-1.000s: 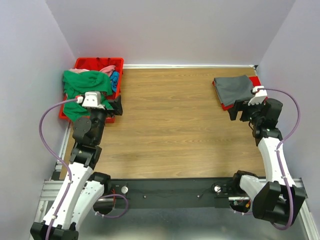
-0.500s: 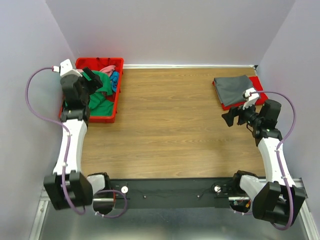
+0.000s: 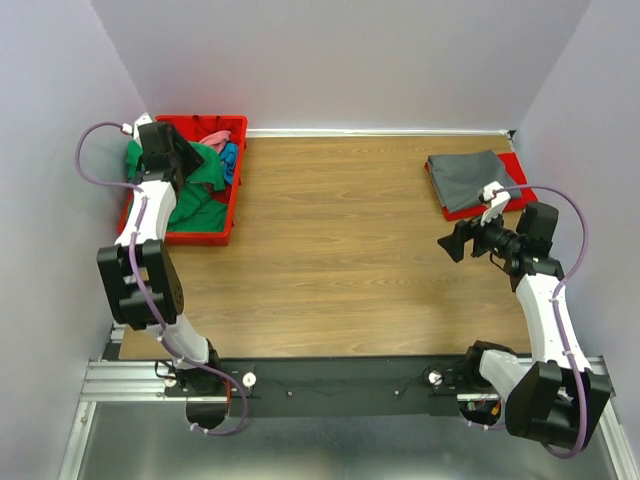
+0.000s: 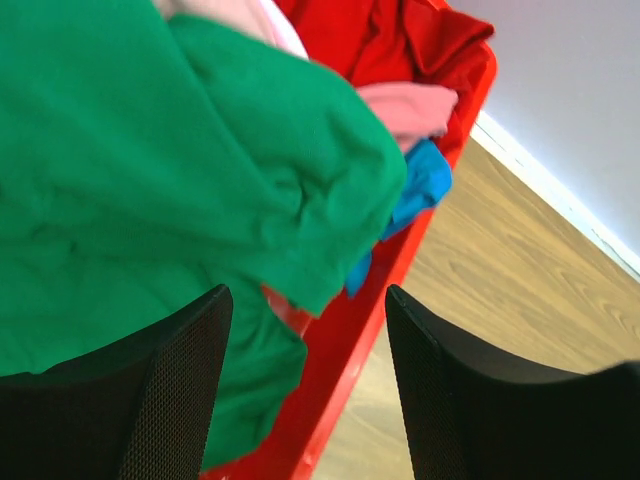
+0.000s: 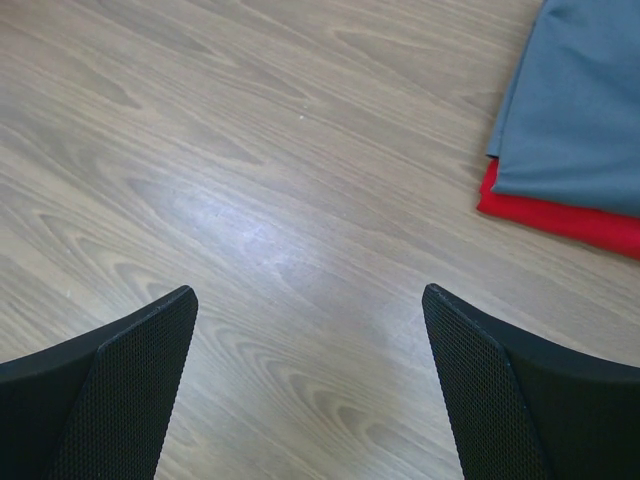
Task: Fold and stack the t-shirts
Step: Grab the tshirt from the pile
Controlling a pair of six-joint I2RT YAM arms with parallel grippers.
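Observation:
A bright green t-shirt (image 3: 203,187) lies crumpled in the red bin (image 3: 226,233) at the far left, with pink (image 3: 213,138) and blue (image 3: 230,160) t-shirts behind it. My left gripper (image 3: 183,157) hovers over the bin's back left, open. In the left wrist view the green t-shirt (image 4: 150,170) fills the left side. My left gripper (image 4: 308,400) frames the bin rim (image 4: 395,275), with nothing pinched. A folded dark grey t-shirt (image 3: 465,178) lies on a red one (image 3: 512,201) at the far right. My right gripper (image 3: 449,243) is open over bare wood, near-left of that stack.
The bin stands against the left wall. In the right wrist view my right gripper (image 5: 310,385) is over wooden table (image 5: 260,200), with the grey t-shirt (image 5: 585,100) and the red edge (image 5: 560,217) beneath it at the upper right. The black base rail (image 3: 330,380) runs along the near edge.
My left arm swung from the bin's near edge to its back left, and its jaws narrowed slightly. The green t-shirt settled lower into the bin. My right gripper moved left, away from the grey stack.

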